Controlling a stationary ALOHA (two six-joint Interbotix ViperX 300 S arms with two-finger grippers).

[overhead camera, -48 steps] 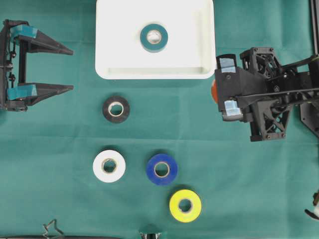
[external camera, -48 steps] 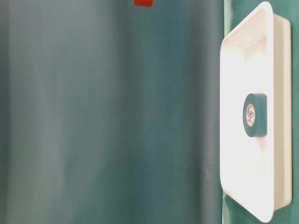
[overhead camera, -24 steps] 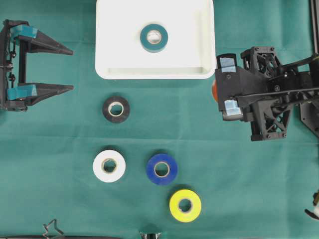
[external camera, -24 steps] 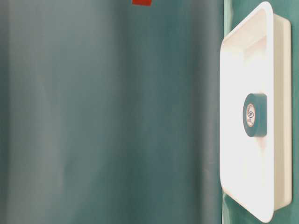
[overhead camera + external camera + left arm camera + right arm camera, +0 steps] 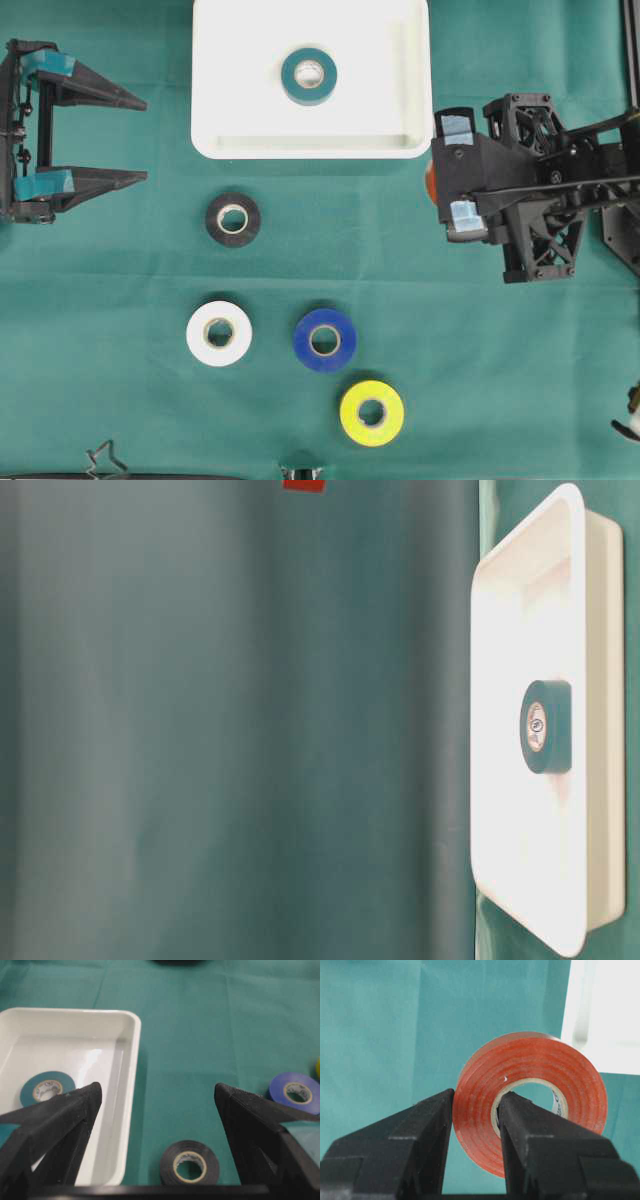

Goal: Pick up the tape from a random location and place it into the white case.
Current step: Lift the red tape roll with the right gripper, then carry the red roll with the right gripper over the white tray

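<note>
My right gripper [image 5: 476, 1097] is shut on a red tape roll [image 5: 530, 1067], one finger through its core and one outside, holding it roughly flat above the cloth. From overhead the right gripper [image 5: 437, 186] hangs just right of the white case [image 5: 300, 148], near its lower right corner, and only a sliver of the red tape roll [image 5: 429, 185] shows. A green tape roll [image 5: 308, 76] lies flat inside the case. My left gripper [image 5: 145, 140] stands open at the far left with nothing between its fingers.
Four loose rolls lie on the green cloth below the case: black [image 5: 233, 219], white [image 5: 219, 333], blue [image 5: 324, 340] and yellow [image 5: 371, 412]. In the left wrist view the black roll [image 5: 190, 1169] sits between the open fingers, beside the case wall [image 5: 129, 1085].
</note>
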